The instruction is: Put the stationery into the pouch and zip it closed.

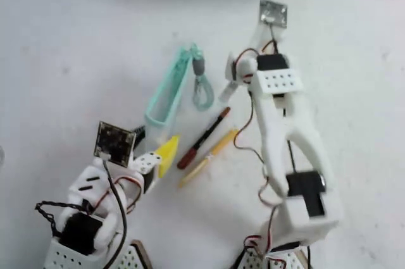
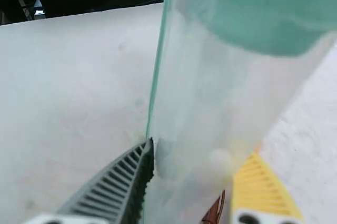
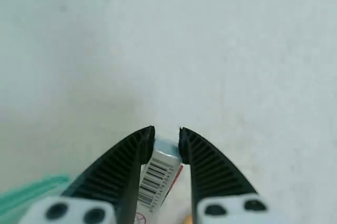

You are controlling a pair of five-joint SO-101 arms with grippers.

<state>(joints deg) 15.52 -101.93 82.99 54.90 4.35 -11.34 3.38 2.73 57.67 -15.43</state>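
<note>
Left gripper [image 2: 202, 151] pinches translucent pouch [image 2: 221, 71]; right gripper [image 3: 166, 132], eraser [image 3: 157, 175].

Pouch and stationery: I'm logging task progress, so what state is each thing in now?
pouch: on edge, mouth open, unzipped.
left gripper: shut on pouch.
right gripper: shut on barcoded white block.
barcoded white block: held, not in pouch.
brown pen: lying on table, outside pouch.
yellow pencil: lying on table beside brown pen.
</note>
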